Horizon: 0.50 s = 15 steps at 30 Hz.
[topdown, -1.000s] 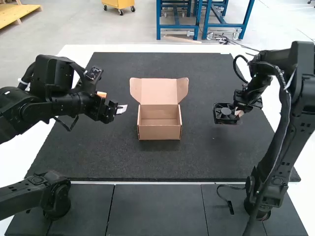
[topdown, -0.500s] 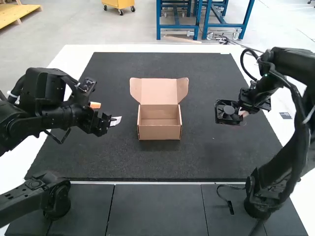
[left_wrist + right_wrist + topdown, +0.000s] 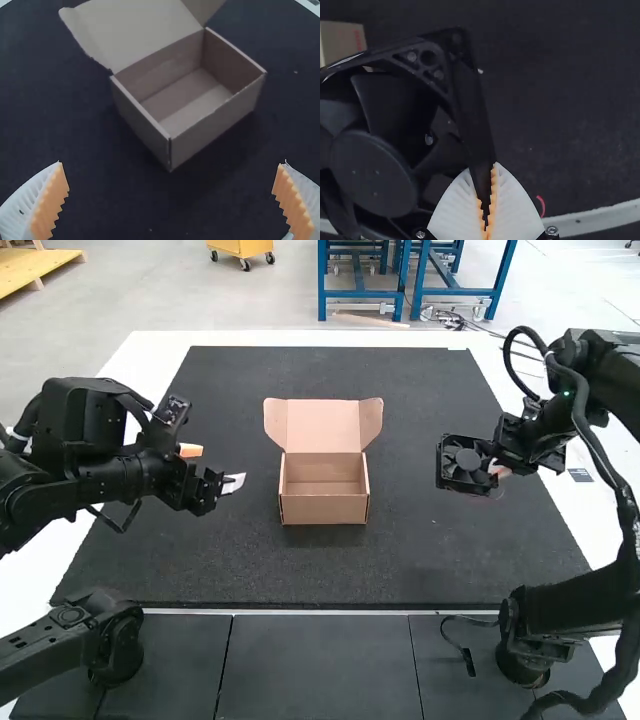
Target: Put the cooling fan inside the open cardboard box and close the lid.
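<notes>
An open cardboard box (image 3: 323,485) stands at the middle of the black mat, its lid (image 3: 322,424) tipped back and its inside empty (image 3: 187,97). To the right of the box a black cooling fan (image 3: 465,464) hangs above the mat, tilted on edge. My right gripper (image 3: 495,467) is shut on the fan's frame (image 3: 470,115), pinching one side wall between the orange pads. My left gripper (image 3: 222,467) is open to the left of the box, a short gap away, its ribbed fingers (image 3: 47,200) spread wide and pointing at the box.
The black mat (image 3: 330,570) covers most of the table, with white table edge (image 3: 575,455) to the right. Open mat lies in front of and behind the box. A small bit of the fan's red wire shows beside my right gripper.
My right gripper has lifted the fan slightly and drawn it a little rightward, tilting it more. The left arm has pulled back to the left and lowered, its gripper staying open.
</notes>
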Each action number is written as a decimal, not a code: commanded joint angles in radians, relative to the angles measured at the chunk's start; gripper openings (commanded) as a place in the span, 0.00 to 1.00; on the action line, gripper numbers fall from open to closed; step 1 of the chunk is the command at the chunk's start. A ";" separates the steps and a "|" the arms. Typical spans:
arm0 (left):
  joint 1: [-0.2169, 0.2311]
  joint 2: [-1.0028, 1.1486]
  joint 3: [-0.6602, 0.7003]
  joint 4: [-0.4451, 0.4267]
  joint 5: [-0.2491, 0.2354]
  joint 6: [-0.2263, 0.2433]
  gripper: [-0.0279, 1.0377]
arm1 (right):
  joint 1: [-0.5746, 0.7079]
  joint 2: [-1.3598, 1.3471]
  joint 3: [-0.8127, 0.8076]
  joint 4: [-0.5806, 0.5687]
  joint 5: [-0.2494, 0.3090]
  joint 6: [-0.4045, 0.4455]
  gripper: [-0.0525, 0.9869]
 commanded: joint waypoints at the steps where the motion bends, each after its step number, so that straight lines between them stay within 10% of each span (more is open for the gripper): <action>1: -0.006 -0.010 0.004 0.004 0.001 0.007 0.93 | 0.024 -0.028 0.011 -0.021 -0.078 0.010 0.03; 15: -0.004 -0.010 0.007 -0.002 -0.015 0.007 0.93 | 0.302 -0.023 0.019 0.018 -0.081 0.143 0.03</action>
